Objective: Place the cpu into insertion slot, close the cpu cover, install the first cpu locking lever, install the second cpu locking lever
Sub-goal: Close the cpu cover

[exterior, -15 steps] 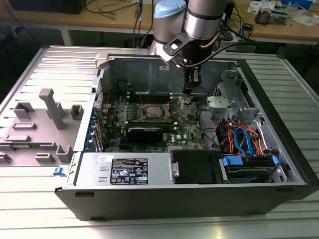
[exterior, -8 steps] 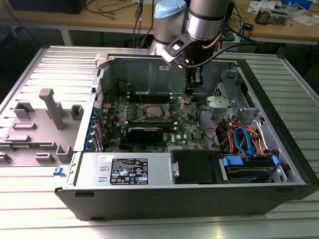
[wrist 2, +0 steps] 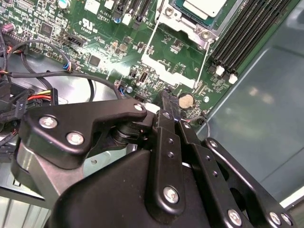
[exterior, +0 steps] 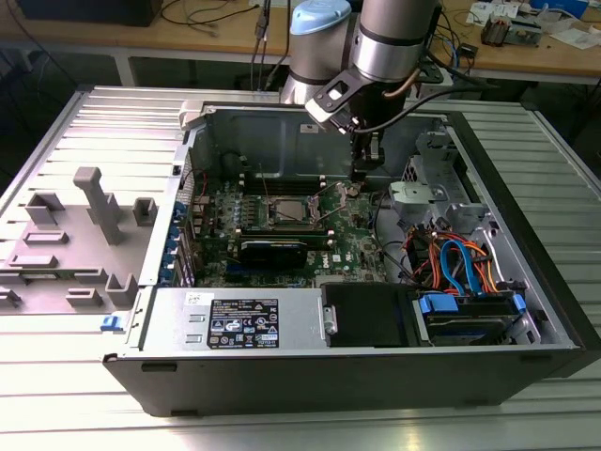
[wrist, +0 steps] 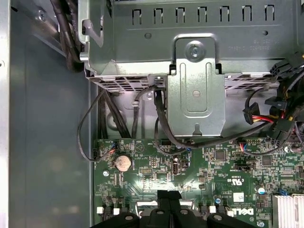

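Note:
The cpu (exterior: pixel 286 209) lies silvery in the insertion slot (exterior: pixel 270 224) on the green board; in the second wrist view the cpu (wrist 2: pixel 205 5) sits at the picture's edge. The cpu cover (wrist 2: pixel 179 17) stands open beside it as a silver plate. Two thin arms of the cover reach from the socket's corners toward me. My gripper (exterior: pixel 368 171) hangs above the board, to the exterior view's right of the socket. Its black fingers meet at the tip (wrist 2: pixel 167 97), shut with nothing between them. In the first wrist view my gripper (wrist: pixel 168 195) hovers over the board's edge.
A coin battery (wrist: pixel 123 163) lies close under the fingertips. A metal drive cage (exterior: pixel 427 193) with cable bundles (exterior: pixel 451 258) stands to the exterior view's right. Memory slots (wrist 2: pixel 247 28) flank the socket. A black card (exterior: pixel 272 249) lies in front of it, and the case walls (exterior: pixel 254 136) enclose everything.

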Controlling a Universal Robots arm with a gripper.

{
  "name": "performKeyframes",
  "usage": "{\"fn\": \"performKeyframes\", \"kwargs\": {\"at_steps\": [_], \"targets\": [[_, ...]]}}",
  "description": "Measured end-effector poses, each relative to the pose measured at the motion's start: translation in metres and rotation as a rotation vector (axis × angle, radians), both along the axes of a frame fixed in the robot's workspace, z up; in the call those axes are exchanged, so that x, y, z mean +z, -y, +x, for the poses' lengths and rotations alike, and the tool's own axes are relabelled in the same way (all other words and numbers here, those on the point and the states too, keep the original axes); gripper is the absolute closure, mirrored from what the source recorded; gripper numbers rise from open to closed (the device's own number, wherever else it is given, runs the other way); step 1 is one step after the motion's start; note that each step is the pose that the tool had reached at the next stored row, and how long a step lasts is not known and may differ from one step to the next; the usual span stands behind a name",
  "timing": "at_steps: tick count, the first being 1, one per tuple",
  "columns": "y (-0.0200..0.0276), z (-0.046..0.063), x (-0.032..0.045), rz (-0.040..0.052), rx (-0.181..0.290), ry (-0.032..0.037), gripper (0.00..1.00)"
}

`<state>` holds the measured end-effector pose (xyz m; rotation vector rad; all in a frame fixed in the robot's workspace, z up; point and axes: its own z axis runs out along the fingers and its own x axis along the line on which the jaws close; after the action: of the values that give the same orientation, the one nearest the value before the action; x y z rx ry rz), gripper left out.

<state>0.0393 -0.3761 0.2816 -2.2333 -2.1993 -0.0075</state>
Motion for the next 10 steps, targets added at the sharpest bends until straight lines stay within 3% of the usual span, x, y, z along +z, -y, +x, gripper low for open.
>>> {"fn": "performKeyframes", "kwargs": {"at_steps": [6, 10], "targets": [[-0.0008, 0.0041, -0.0028, 0.0000, 0.000, 0.0000, 0.89], [-0.0010, 0.0049, -0.0093, -0.0002, 0.015, 0.0001, 0.89]]}}
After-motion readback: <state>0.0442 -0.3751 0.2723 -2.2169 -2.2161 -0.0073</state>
